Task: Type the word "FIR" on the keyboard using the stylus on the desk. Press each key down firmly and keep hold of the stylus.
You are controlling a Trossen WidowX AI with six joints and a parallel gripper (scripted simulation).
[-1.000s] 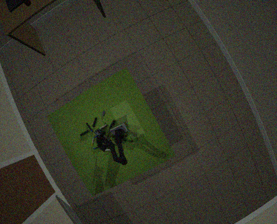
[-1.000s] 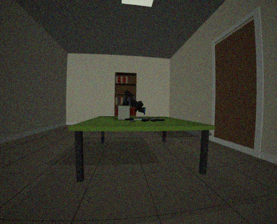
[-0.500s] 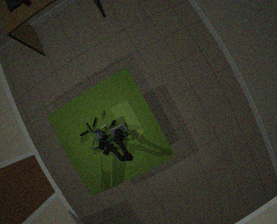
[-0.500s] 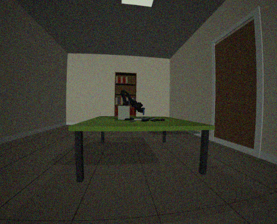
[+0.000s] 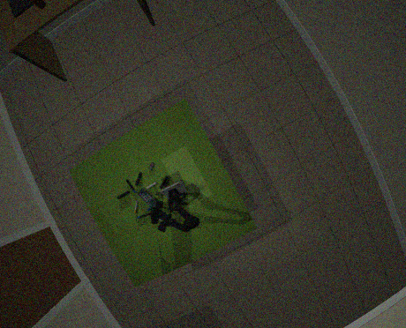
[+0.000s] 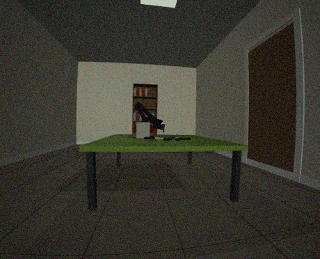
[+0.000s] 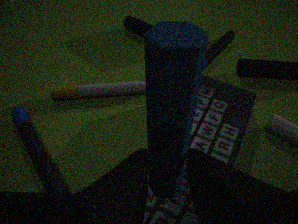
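Note:
My gripper [image 7: 166,167] [image 6: 162,127] is shut on the stylus [image 7: 175,95], a thick blue faceted stick that stands large in the middle of the wrist view. The keyboard [image 7: 216,116] [image 5: 146,196] lies on the green desk, dark with pale keys, running diagonally behind and below the stylus in the wrist view. The stylus and the fingers hide part of its keys. In the exterior view the gripper is above the desk top. The letters are too dark and grainy to read surely, and which key lies under the stylus cannot be told.
A white stick with an orange end [image 7: 112,89], a dark stick with a blue end [image 7: 40,150], a pale stick [image 7: 285,128] and several black sticks [image 7: 267,69] [image 5: 139,178] lie around the keyboard. A pale upright panel [image 6: 142,130] stands on the desk beside the arm.

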